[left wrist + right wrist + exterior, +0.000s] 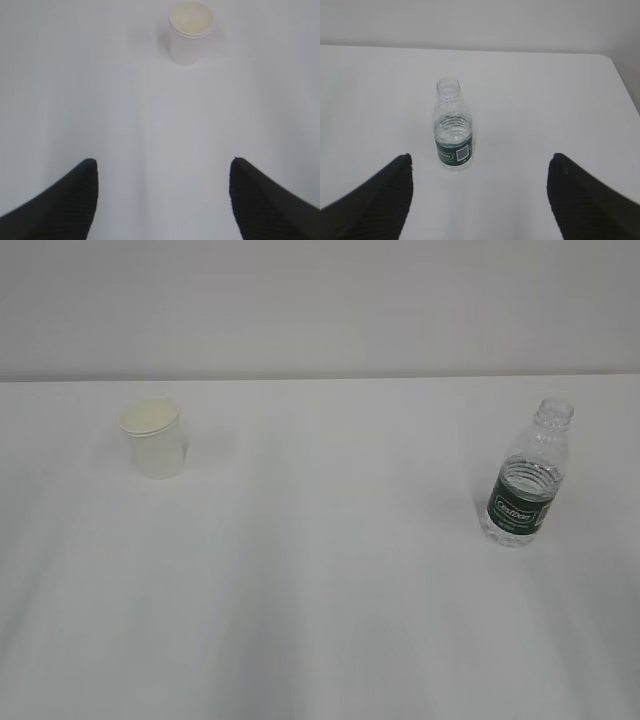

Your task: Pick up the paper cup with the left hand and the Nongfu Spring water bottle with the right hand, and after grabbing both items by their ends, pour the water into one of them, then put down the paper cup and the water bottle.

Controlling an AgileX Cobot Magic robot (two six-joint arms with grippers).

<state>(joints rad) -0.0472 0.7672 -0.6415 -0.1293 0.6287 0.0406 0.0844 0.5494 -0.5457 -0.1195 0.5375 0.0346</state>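
Note:
The white paper cup (154,438) stands upright on the left of the table; in the left wrist view the paper cup (189,31) sits far ahead, slightly right of centre. My left gripper (163,162) is open and empty, well short of it. The Nongfu Spring water bottle (527,478) stands upright and uncapped on the right, with water (453,129) up to about its green label. In the right wrist view the bottle (453,127) is ahead and left of centre. My right gripper (481,157) is open, with nothing between its fingers. Neither arm shows in the exterior view.
A white table (330,580) runs back to a pale wall (320,300). Its right edge and far right corner (612,60) show in the right wrist view.

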